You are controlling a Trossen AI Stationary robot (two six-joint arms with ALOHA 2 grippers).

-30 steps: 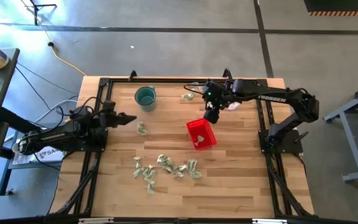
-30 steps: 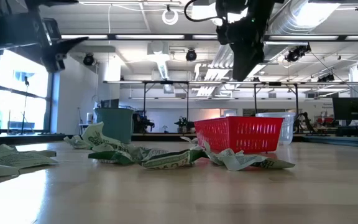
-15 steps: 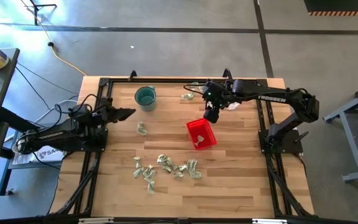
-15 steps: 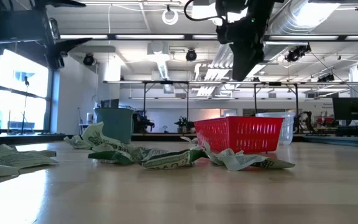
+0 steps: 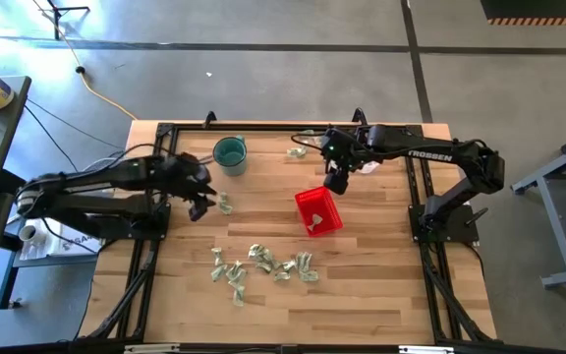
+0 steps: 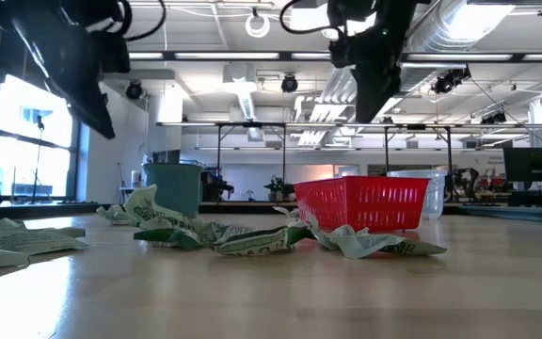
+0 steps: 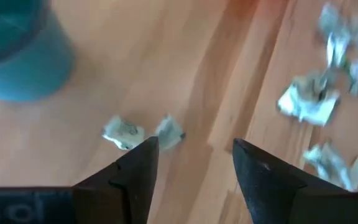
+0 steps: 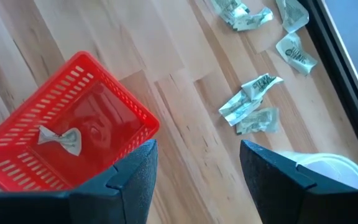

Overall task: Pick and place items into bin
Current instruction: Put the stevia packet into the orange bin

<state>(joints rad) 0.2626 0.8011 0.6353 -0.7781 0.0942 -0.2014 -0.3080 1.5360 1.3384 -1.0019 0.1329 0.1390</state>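
Observation:
The red basket (image 5: pixel 318 211) stands on the table right of its middle and has one crumpled wrapper (image 8: pixel 61 140) on its bottom. More pale green wrappers lie in a cluster (image 5: pixel 263 265) near the table's near edge, and a few (image 5: pixel 298 150) lie by the far edge. A lone pair of wrappers (image 5: pixel 225 204) lies below the teal cup. My left gripper (image 5: pixel 202 204) hangs open just left of that pair (image 7: pixel 123 132). My right gripper (image 5: pixel 335 182) is open above the basket's far edge (image 8: pixel 114 87). Neither gripper holds anything.
A teal cup (image 5: pixel 229 154) stands far left on the table. A clear plastic cup (image 8: pixel 328 165) stands by the far right edge, close to the right arm. Black frame rails (image 5: pixel 155 246) run along the table's sides. Bare wood lies between basket and cluster.
My left arm has reached out from the table's left edge, and its gripper has tipped downward and come down toward the lone wrappers near the teal cup. The right arm, the basket and the wrappers have kept still.

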